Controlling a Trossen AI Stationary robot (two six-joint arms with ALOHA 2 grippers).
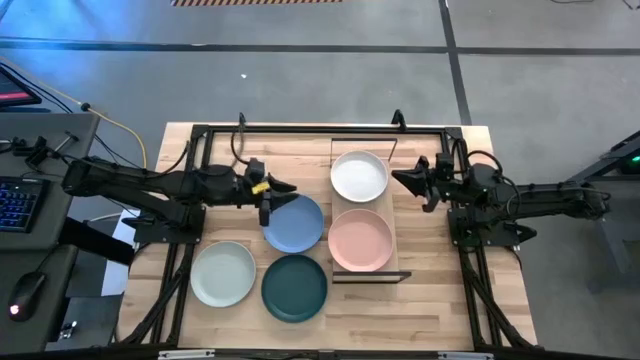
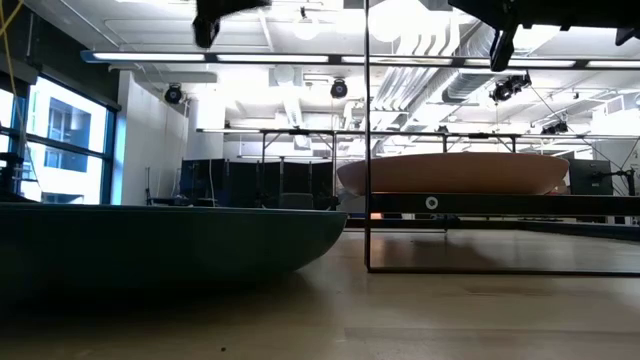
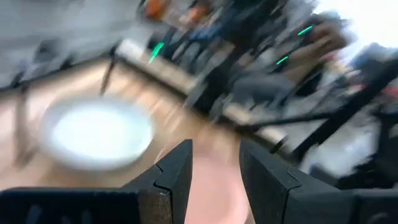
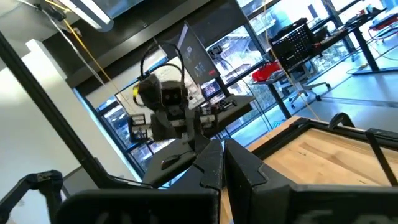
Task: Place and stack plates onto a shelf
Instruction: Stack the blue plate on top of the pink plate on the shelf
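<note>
The shelf [image 1: 362, 272], a narrow light-wood board with thin black frame ends, lies on the butcher-block table [image 1: 430, 300] right of centre, running from the far side toward the near edge; two plates rest on it side by side, the white plate [image 1: 359, 175] at the far end and the pink plate [image 1: 360, 240] at the near end, close together; neither is stacked on the other.

Three more plates sit on the bare tabletop left of the shelf; the blue plate [image 1: 294, 224] lies just beside the pink one; the dark teal plate [image 1: 294, 287] is nearer the front edge, below the blue one in the high view; the pale green plate [image 1: 224, 273] lies to the left of the teal one, close to it.

The left gripper [image 1: 266, 203] reaches in from the left and hangs over the far-left rim of the blue plate; in the left wrist view its two dark fingers [image 3: 177, 177] stand apart with a clear gap and nothing between them, the white and pink plates blurred beyond.

The right gripper [image 1: 408, 179] waits just right of the shelf, beside the white plate, pointing toward it; in the right wrist view its fingers [image 4: 214, 165] sit nearly together, holding nothing.

From table height the teal plate [image 2: 170, 245] fills the left foreground and the pink plate [image 2: 455, 173] sits raised on the shelf [image 2: 500, 204].
</note>
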